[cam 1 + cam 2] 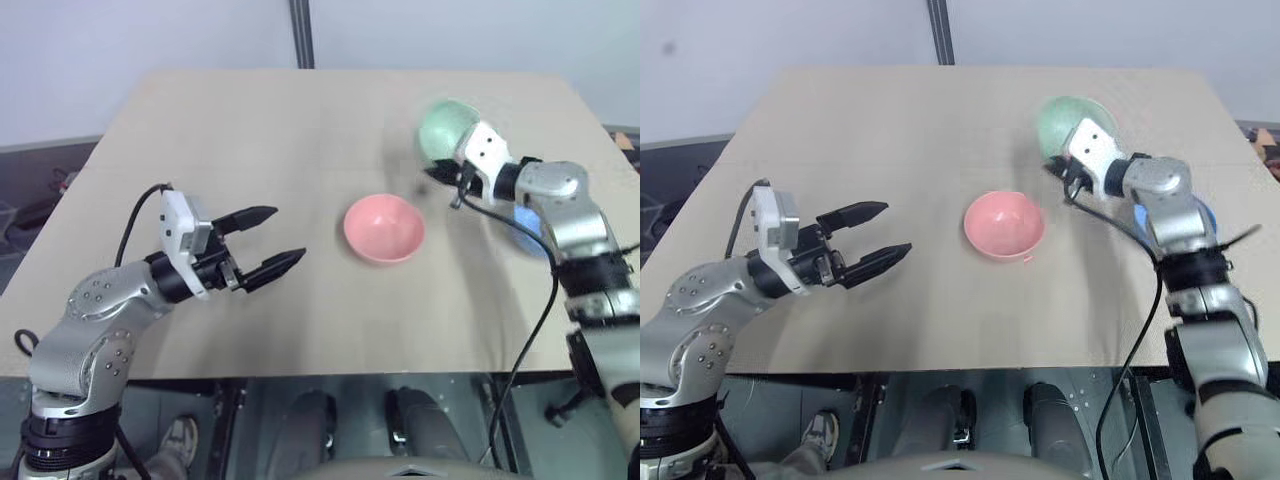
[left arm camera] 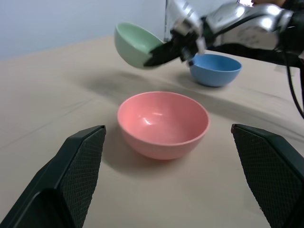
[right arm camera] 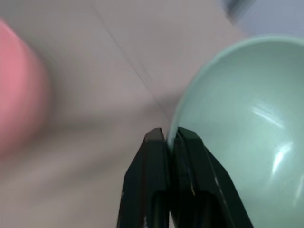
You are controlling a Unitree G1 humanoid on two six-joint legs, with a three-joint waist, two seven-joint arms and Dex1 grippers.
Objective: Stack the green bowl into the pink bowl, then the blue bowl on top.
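Jaws over beige table (image 1: 300, 130), pale wall (image 1: 150, 30).

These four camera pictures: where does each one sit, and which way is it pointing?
Left and right eye views: on the head, looking forward and down over the table; both arms show, the pink bowl between them.
Left wrist view: on the left arm, looking along the open left end effector at the pink bowl, the blue bowl behind.
Right wrist view: on the right arm, looking along the right end effector, shut on the green bowl rim.
Shared: both wrist views show the green and pink bowls.
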